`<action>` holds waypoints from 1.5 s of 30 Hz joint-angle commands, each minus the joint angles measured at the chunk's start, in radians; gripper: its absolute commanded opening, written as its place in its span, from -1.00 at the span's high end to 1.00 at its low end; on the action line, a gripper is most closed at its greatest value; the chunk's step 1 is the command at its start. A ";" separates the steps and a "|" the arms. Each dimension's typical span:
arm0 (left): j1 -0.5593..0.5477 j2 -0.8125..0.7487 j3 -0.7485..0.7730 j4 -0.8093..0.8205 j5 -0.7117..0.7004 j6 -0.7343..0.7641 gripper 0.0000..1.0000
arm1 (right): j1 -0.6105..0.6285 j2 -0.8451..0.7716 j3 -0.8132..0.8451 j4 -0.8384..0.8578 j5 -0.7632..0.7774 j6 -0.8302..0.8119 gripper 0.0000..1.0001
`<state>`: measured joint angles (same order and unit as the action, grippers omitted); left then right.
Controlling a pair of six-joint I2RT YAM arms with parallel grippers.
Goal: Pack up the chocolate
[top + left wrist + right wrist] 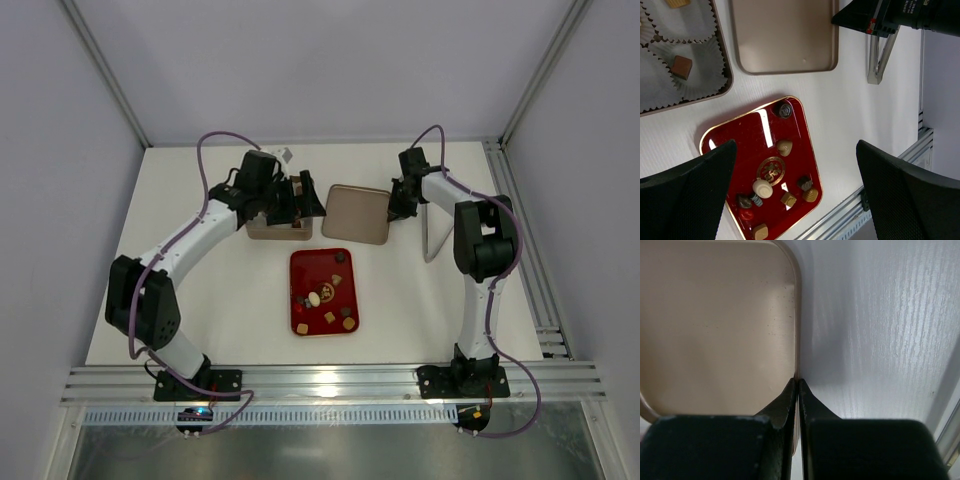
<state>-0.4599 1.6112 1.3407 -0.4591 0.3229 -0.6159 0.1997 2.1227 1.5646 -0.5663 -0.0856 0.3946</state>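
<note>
Red glossy tray [745, 131] with a gilt rim lies at the centre of the white bench [420, 300]. It carries the loose chocolates [762, 188], which are small dark brown, tan and cream pieces, some round and some square. Most sit towards its near half, and one dark round piece sits at a far corner.

Beyond the tray, to the left, stands a brown box [729, 75] lined with white crinkled paper cups [705, 55]. One brown square chocolate rests in a cup. A tan piece shows in another cup at the edge of the left wrist view.

Just right of the box lies a tan rounded-square lid [785, 35], flat on the bench. A long, thin grey metal tool [880, 60] lies on the bench to the right of the lid.

Left pincer [796, 145]: fingers wide apart, nothing between them, positioned above the box in the top view.

Right pincer [798, 382]: fingers together, tips meeting exactly on the lid's right rim. Whether the rim is caught between them cannot be told.
</note>
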 commanded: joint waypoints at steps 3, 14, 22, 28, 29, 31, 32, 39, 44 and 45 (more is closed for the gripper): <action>-0.002 0.022 0.044 0.053 -0.008 0.018 -1.00 | 0.003 -0.013 -0.037 0.000 0.004 -0.011 0.92; -0.002 0.107 0.092 0.154 0.071 -0.004 -0.99 | -0.013 -0.093 -0.046 -0.004 -0.002 -0.007 0.92; 0.000 0.180 0.130 0.200 0.096 0.033 -0.99 | -0.040 -0.173 -0.049 -0.020 -0.017 -0.005 0.92; -0.002 0.243 0.167 0.217 0.128 0.039 -0.99 | -0.065 -0.230 -0.055 -0.024 -0.045 -0.002 0.92; 0.000 0.263 0.178 0.218 0.137 0.038 -0.99 | -0.068 -0.236 -0.055 -0.026 -0.045 -0.003 0.92; 0.000 0.282 0.189 0.229 0.146 0.033 -0.99 | -0.069 -0.253 -0.057 -0.027 -0.045 -0.002 0.92; 0.000 0.289 0.198 0.231 0.151 0.027 -0.99 | -0.071 -0.259 -0.057 -0.029 -0.049 -0.002 0.92; -0.002 0.357 0.244 0.241 0.166 0.025 -0.99 | -0.098 -0.316 -0.081 -0.023 -0.100 0.009 0.92; 0.000 0.395 0.267 0.240 0.159 0.033 -0.99 | -0.123 -0.360 -0.113 -0.012 -0.161 0.018 0.92; 0.000 0.403 0.271 0.241 0.159 0.028 -0.99 | -0.123 -0.375 -0.117 -0.009 -0.167 0.020 0.92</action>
<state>-0.4599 1.9965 1.5612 -0.2661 0.4648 -0.5949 0.0864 1.8324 1.4521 -0.6071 -0.1898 0.3985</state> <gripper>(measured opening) 0.996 0.045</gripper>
